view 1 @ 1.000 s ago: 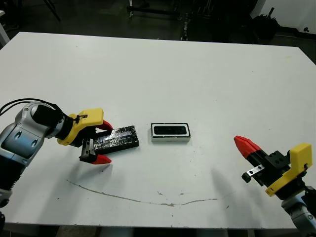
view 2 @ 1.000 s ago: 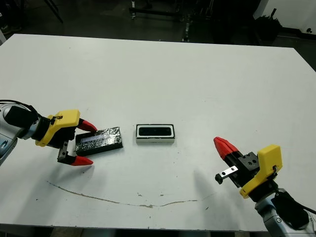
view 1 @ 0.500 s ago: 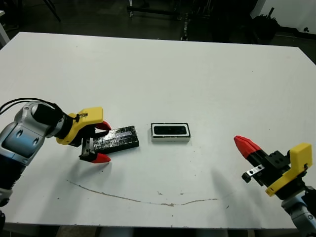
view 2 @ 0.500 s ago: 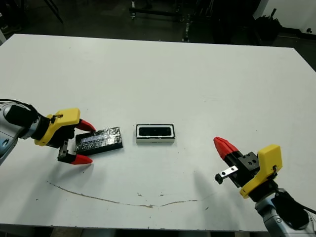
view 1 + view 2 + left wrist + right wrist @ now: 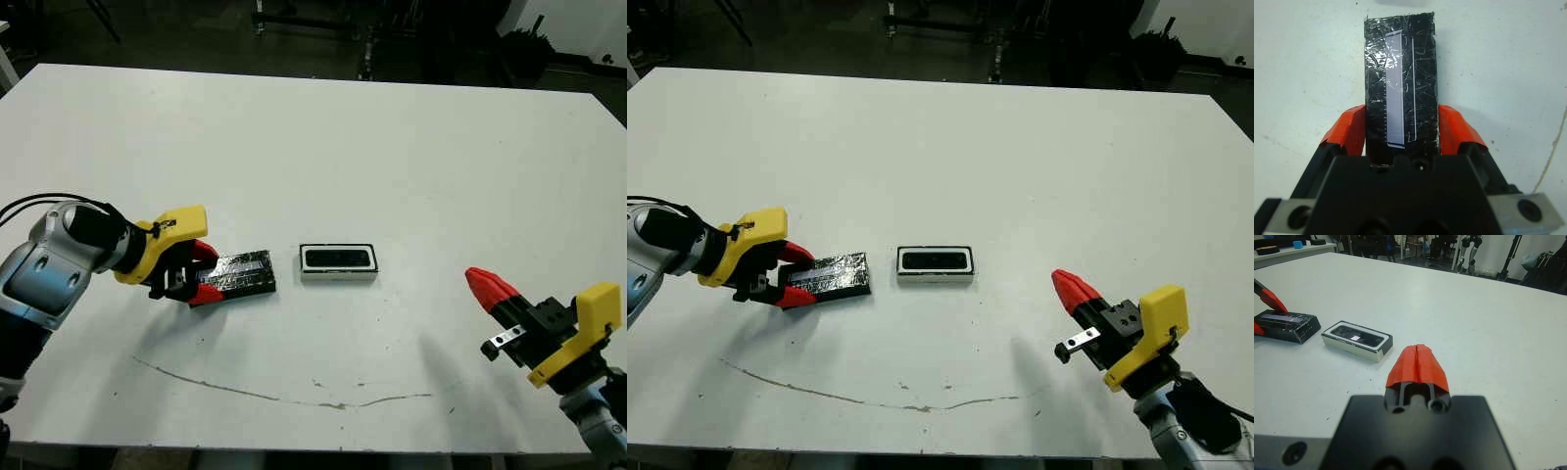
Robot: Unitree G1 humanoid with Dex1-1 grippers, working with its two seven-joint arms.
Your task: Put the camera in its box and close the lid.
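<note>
Lid (image 5: 1400, 81) glossy blk w/ silver streaks; box (image 5: 338, 262) white, dark rim.

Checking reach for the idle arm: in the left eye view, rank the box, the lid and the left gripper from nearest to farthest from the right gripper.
1. The box, mid-table with the camera inside, lies nearest to the right gripper.
2. The lid, just left of the box.
3. The left gripper, farthest left, shut on the lid's far end.

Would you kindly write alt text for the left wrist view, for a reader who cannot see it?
The left gripper has its two red fingers closed against the long sides of the glossy black lid, which lies flat on the white table and points away from the camera.
</note>
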